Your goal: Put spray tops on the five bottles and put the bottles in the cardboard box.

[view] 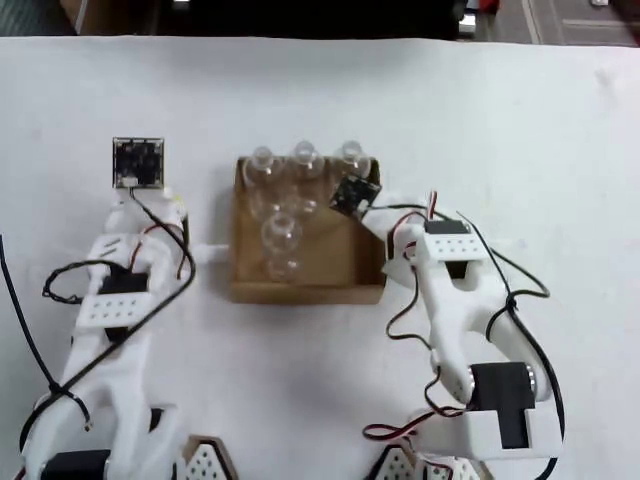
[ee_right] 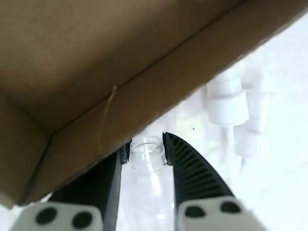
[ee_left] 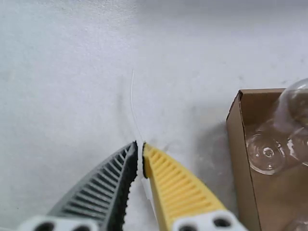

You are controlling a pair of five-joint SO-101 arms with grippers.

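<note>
Cardboard box [view: 305, 290]: brown and open-topped, on the white table [view: 480, 110] between the two arms.
Bottles in the box [view: 281, 236]: clear, grouped along the far wall and the middle of the floor. How many there are is hard to tell because they overlap. The left wrist view shows their round bases [ee_left: 267, 152] just inside a box corner.
Held bottle [ee_right: 150, 185]: clear, with a bare open neck and no spray top on it. It sits close against the box's wall.
Right gripper [ee_right: 146, 143]: its black fingers [ee_right: 185, 161] are clamped on either side of that bottle's neck, beside the box's right wall, toward its near corner.
Spray tops [ee_right: 226, 102]: white, with thin tubes hanging from them, just past the box wall near the held neck. What they rest on cannot be made out.
Left gripper [ee_left: 140, 155]: it is low over bare table to the left of the box, with the grey and yellow fingertips pressed together.
Thin tube [ee_left: 133, 103]: a fine white line on the table that runs up to those tips. Whether it is pinched cannot be told.
</note>
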